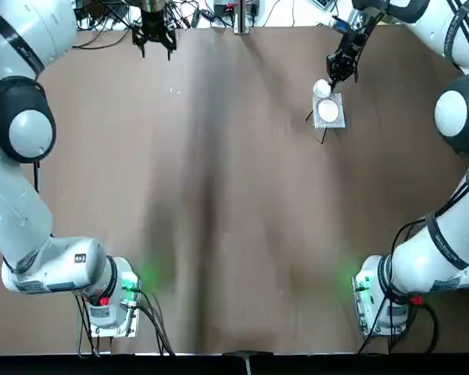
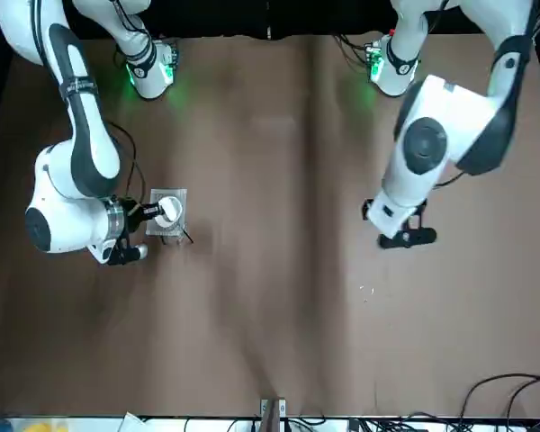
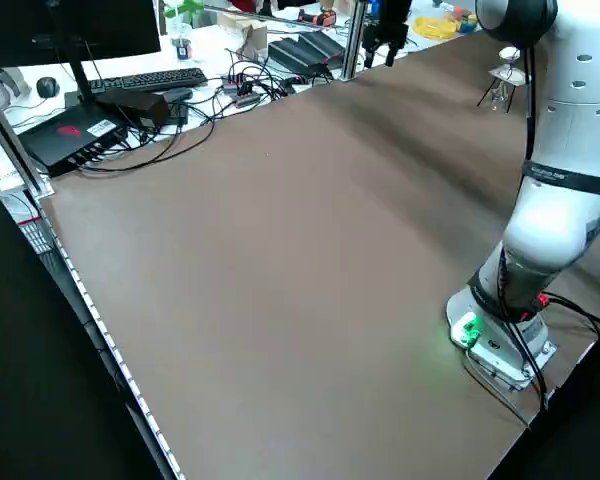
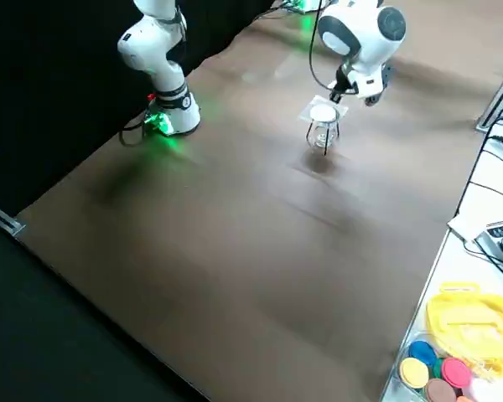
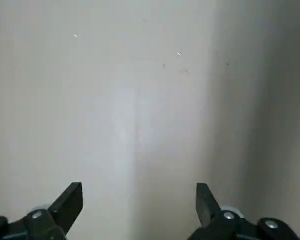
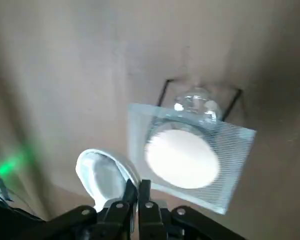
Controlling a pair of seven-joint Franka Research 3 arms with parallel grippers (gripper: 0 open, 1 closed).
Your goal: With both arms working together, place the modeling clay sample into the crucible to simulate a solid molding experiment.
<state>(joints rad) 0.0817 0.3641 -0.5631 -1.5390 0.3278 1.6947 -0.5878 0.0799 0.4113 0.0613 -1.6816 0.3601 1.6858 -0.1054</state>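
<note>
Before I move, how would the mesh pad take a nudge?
Probably tippy: the mesh pad stands on thin legs, with the right gripper close beside. The white round patch on it is just its own flat centre; no raised rim shows.

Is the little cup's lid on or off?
Off: the right gripper holds the open cup tilted beside the mesh pad's white centre.

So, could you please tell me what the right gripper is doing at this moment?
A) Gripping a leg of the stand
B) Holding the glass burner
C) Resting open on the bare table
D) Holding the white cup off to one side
D: the right gripper is shut on the rim of the hollow white cup, beside the round white centre of the mesh pad.
</note>
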